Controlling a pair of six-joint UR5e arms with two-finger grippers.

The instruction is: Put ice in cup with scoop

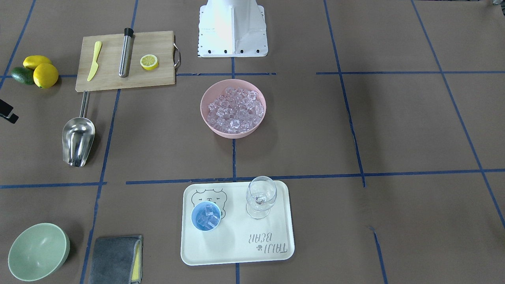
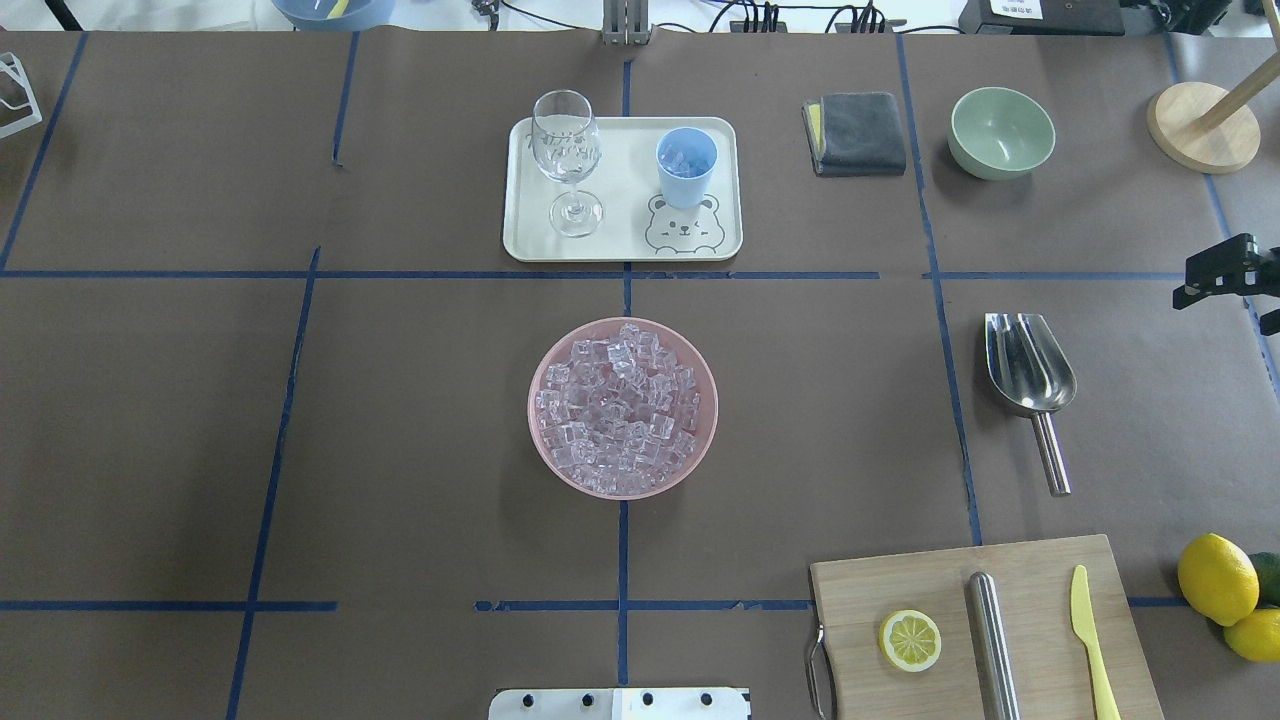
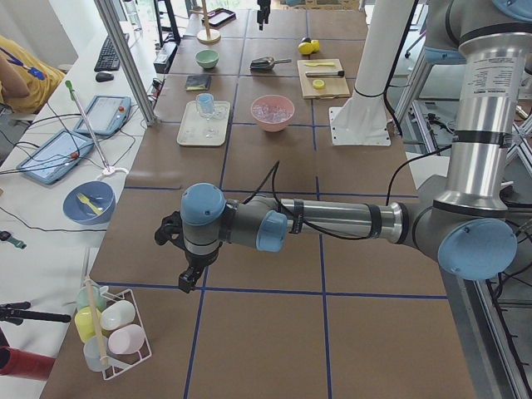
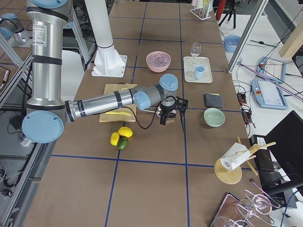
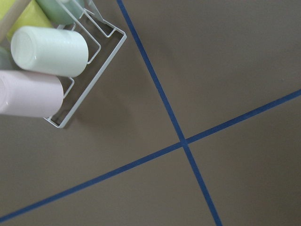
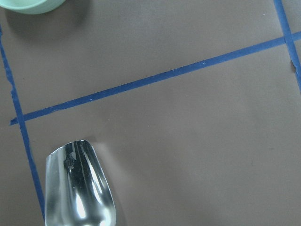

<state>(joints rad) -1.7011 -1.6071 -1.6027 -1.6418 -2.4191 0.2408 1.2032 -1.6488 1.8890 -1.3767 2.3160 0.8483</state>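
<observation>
The steel scoop (image 1: 79, 138) lies empty on the table, also in the overhead view (image 2: 1030, 375) and the right wrist view (image 6: 80, 188). The light-blue cup (image 1: 206, 216) stands on a cream tray (image 1: 236, 244) and holds a few ice cubes (image 2: 684, 157). A pink bowl (image 1: 202, 103) at the table's middle is full of ice (image 1: 236, 109). My right gripper (image 2: 1225, 285) hovers beside the scoop's mouth, apart from it, and looks open and empty. My left gripper (image 3: 187, 258) is far off at the table's end; it is open.
A wine glass (image 1: 260, 197) stands on the tray beside the cup. A cutting board (image 1: 110, 71) with knife, steel cylinder and lemon half lies behind the scoop's handle. A green bowl (image 1: 37, 252), grey cloth (image 1: 114, 260) and lemons (image 1: 43, 75) are nearby. A cup rack (image 5: 47, 61) is under the left wrist.
</observation>
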